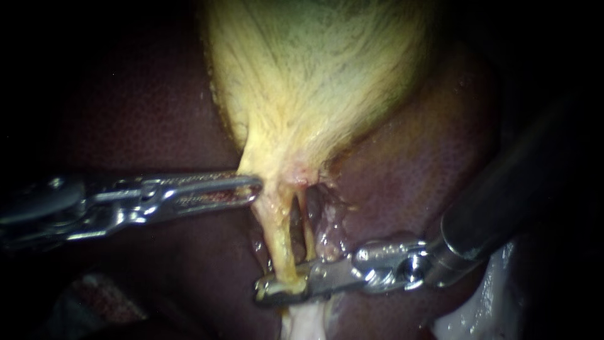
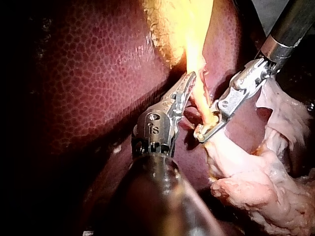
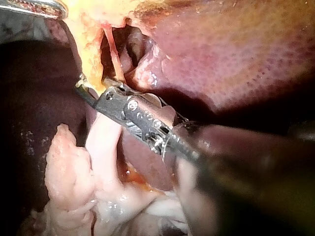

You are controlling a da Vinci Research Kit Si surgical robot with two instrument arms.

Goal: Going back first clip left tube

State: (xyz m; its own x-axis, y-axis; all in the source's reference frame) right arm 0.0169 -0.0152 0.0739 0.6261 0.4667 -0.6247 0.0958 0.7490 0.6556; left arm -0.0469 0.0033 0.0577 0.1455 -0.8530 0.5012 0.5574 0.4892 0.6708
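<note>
The yellow gallbladder (image 1: 314, 82) hangs down onto the dark red liver (image 1: 151, 107) and narrows into two strands. The thicker left tube (image 1: 280, 242) runs down beside the thinner right tube (image 1: 307, 233). My right instrument (image 1: 267, 291) comes in from the right and straddles the lower end of the left tube; a narrow gap shows between its jaws, and the tube lies there. The left wrist view shows the right instrument (image 2: 202, 133) the same way. My left instrument (image 1: 255, 186) reaches in from the left, jaws shut on the gallbladder's neck.
Pale fatty tissue (image 1: 302, 322) lies under the right instrument's jaws and spreads beside its shaft (image 2: 256, 187). A raw hollow (image 1: 327, 217) opens in the liver bed just right of the tubes. Liver surrounds everything.
</note>
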